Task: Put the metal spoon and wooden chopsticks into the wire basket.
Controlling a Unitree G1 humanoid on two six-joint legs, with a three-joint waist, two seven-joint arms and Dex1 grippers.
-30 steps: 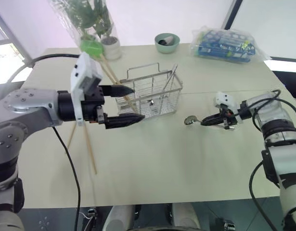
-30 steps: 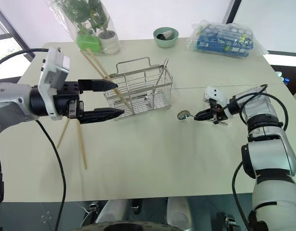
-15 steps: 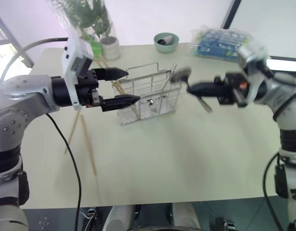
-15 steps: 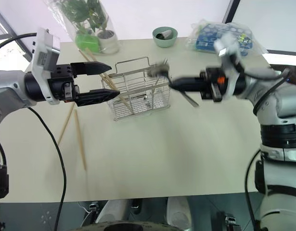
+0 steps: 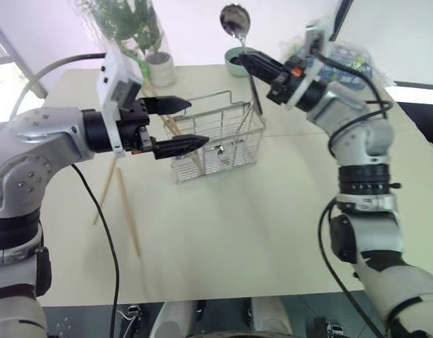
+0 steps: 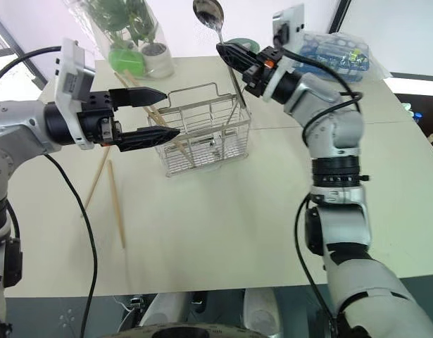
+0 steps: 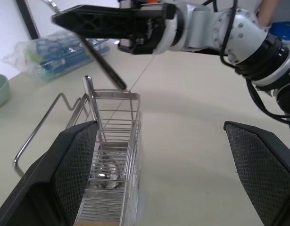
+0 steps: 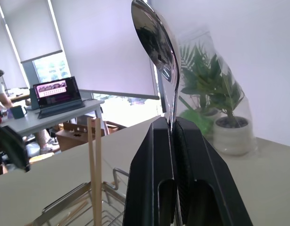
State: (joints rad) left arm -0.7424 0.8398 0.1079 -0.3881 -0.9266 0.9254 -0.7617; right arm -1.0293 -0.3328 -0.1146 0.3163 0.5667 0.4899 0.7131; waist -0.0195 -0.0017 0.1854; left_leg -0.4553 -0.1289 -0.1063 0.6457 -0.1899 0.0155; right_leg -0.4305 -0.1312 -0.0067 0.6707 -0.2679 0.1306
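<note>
Table (image 5: pixel 223 232): wide bare stretch on the near side of the wire basket (image 5: pixel 220 137), which sits mid-table, well apart from every edge. Beyond the basket, near the far edge: potted plant (image 5: pixel 135 35) in clear wrap, green bowl (image 5: pixel 242 63), blue packet (image 5: pixel 336 60). To the basket's left, two wooden chopsticks (image 5: pixel 128 211) lie flat on the table, well in from that side edge; two more lean inside the basket's left end, tips sticking out toward the plant.

Right gripper (image 5: pixel 253 63) is up in the air above the basket's right end, jaws fully closed on the handle of the metal spoon (image 5: pixel 235 20). Spoon stands upright, bowl on top, the rest of the handle hanging below the fingers toward the basket rim (contact with rim not clear). One utensil already leans inside the basket, right end.

Left gripper (image 5: pixel 184 123) level at the basket's left end, jaws spread wide, holding nothing; lower fingertip (image 5: pixel 198 141) overlaps the basket wall, touching or not — can't tell.
</note>
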